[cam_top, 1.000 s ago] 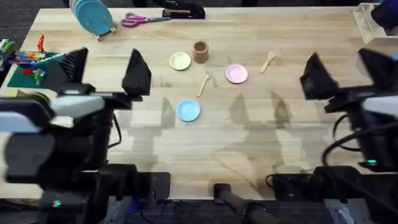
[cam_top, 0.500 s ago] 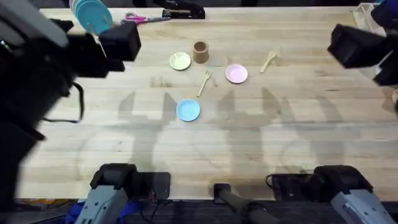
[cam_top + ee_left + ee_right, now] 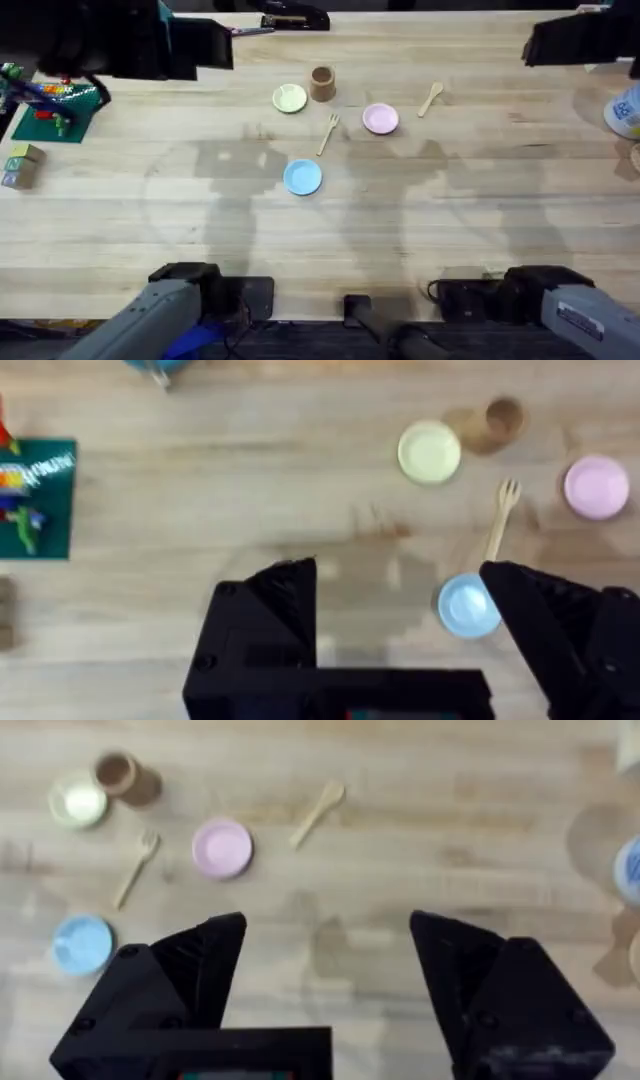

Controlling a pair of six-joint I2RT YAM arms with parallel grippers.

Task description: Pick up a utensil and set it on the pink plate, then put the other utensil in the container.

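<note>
The small pale wooden fork with short tines (image 3: 328, 133) lies flat on the bare tabletop just above the middle of the overhead frame, tines toward the top, between the small round pale pink plate (image 3: 380, 119) to its right and the pale yellow plate (image 3: 290, 98) up to its left. It is near the pink plate but apart from it, so the first step looks not yet done. The small pale wooden spoon with a rounded bowl (image 3: 431, 98) rests to the right of the pink plate, well apart from the small brown cylindrical cup (image 3: 322, 84), which stands upright and empty-looking; that step is also left. A glossy blue plate (image 3: 302, 177) sits below the fork. The light planked wooden table (image 3: 300, 240) shows matte grain. The left gripper (image 3: 400, 585) and right gripper (image 3: 330, 935) both hang high with fingers spread, holding nothing
</note>
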